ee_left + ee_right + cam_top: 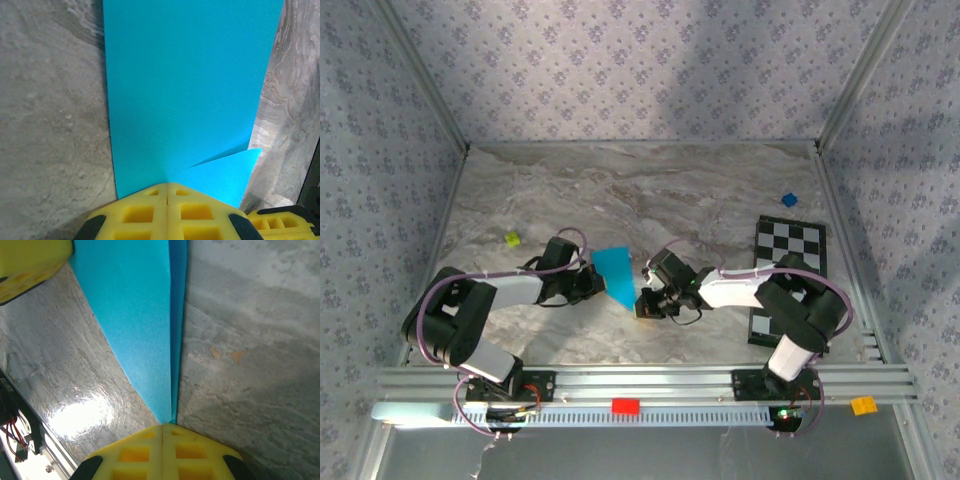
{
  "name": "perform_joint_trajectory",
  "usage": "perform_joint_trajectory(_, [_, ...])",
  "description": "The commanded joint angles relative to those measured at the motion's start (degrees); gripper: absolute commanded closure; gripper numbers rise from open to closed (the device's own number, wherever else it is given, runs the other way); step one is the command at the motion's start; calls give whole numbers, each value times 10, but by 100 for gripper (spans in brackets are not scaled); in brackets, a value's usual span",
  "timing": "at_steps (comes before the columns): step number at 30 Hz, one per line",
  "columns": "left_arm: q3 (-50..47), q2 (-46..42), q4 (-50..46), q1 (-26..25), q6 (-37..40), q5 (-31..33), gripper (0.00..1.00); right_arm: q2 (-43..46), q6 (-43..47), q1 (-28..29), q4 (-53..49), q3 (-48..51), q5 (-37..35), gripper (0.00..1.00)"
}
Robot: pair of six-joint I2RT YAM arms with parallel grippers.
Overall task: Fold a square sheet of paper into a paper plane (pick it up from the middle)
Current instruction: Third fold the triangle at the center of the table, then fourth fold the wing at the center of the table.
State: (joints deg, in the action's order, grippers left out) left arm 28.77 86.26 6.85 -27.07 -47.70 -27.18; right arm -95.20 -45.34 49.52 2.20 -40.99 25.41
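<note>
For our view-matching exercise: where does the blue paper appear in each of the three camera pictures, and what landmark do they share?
Top external: blue paper just below-left of centre.
Left wrist: broad sheet, upper middle.
Right wrist: narrow wedge, upper centre.
Shared landmark: grey marbled tabletop.

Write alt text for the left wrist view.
The shut yellow left claw pinches the near edge of a folded cyan-blue paper, which stretches away over the grey marbled table. A triangular flap sticks out at its lower right.
</note>
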Motion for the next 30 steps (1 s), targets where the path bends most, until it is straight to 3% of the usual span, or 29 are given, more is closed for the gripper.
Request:
perform_joint_trajectory(1, [-26,11,-36,-13,-25,30,100,31,15,-3,-45,1,-36,97])
perform_joint_trajectory(7, [-40,-22,-15,-48,-80,55,100,115,14,-14,-87,4,-104,89])
perform_joint_trajectory(9, [-42,-44,-18,-68,-99,71,100,138,15,-17,-108,3,-132,82])
perform_joint_trajectory(11, [-49,-71,3,-109,-137,97,100,159,22,-16,-130,-1,-163,68])
perform_joint_trajectory(13, [-38,-99,-34,-137,-152,135,100,168,27,-11,-161,-13,-204,61])
perform_joint_trajectory(15, [-32,-139,-78,-143,-153,175,94,171,40,-6,-176,-24,-220,52])
perform_joint_trajectory(18, [-34,-209,-113,-131,-142,202,79,169,44,-1,-166,-29,-222,49])
perform_joint_trajectory(22, [-27,-262,-160,-86,-102,172,67,140,62,1,-132,-43,-183,55])
perform_joint_trajectory(30, [-22,-234,-148,9,-40,10,55,47,82,2,-90,-90,-124,59])
